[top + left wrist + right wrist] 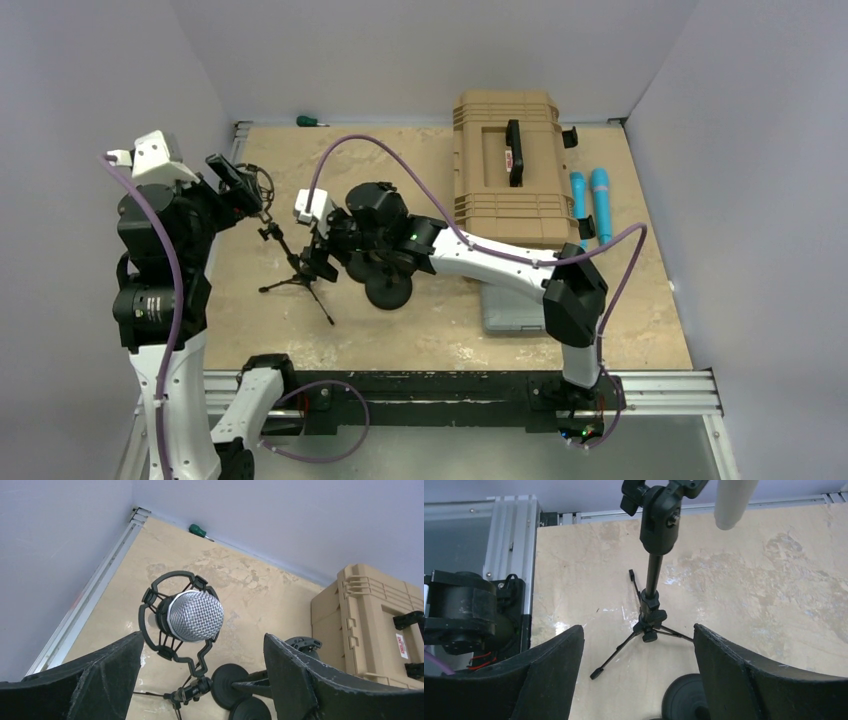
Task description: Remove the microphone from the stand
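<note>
A microphone (195,616) with a silver mesh head sits in a black shock mount (167,582) on top of a small black tripod stand (653,580). In the top view the microphone (258,185) is at the table's left, with the stand (298,280) slanting down from it. My left gripper (202,637) is open, its fingers just short of the microphone on either side and touching nothing. My right gripper (638,627) is open too and points at the stand's lower pole and leg hub from a short distance. The left gripper (238,180) and the right gripper (318,258) both hold nothing.
A tan hard case (510,165) lies at the back right, with two blue cylinders (592,205) beside it. Black round discs (388,288) sit under the right wrist, close to the tripod legs. A green-handled screwdriver (308,121) rests by the back wall. The left wall is near.
</note>
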